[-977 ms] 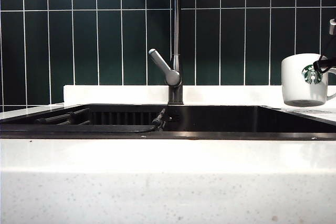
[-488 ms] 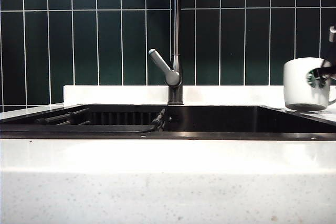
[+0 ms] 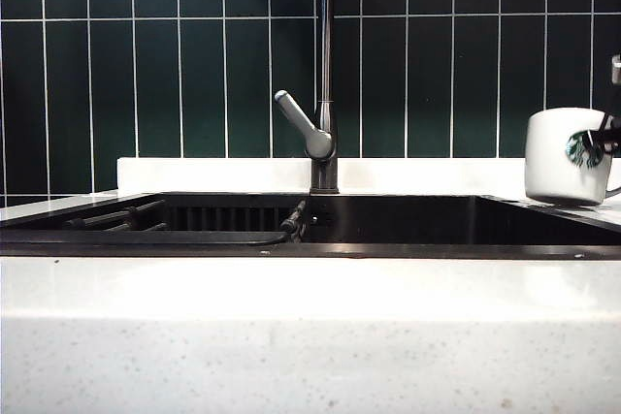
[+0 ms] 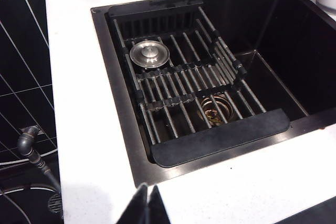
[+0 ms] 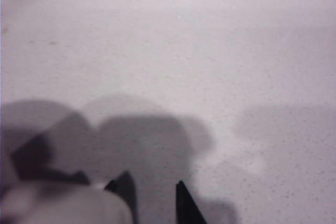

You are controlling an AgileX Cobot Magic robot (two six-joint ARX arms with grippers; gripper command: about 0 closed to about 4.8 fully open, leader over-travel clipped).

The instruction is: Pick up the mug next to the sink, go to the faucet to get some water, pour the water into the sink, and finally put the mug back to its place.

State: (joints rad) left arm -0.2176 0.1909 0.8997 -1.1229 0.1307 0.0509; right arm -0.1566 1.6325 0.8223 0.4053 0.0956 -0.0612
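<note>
Sitting on the white counter (image 3: 310,336) at the right edge of the sink (image 3: 408,222), the mug (image 3: 566,155) is upright with the right gripper (image 5: 152,195) right at its logo side, jaws partly apart and nothing clamped between them as far as I can tell. The left gripper (image 4: 147,205) hangs pinched shut and empty over the counter's near-left edge, well clear of the faucet (image 3: 324,75). A roll-up rack (image 4: 184,93) and drain plug (image 4: 149,54) fill the sink's left half, leaving the right half open.
</note>
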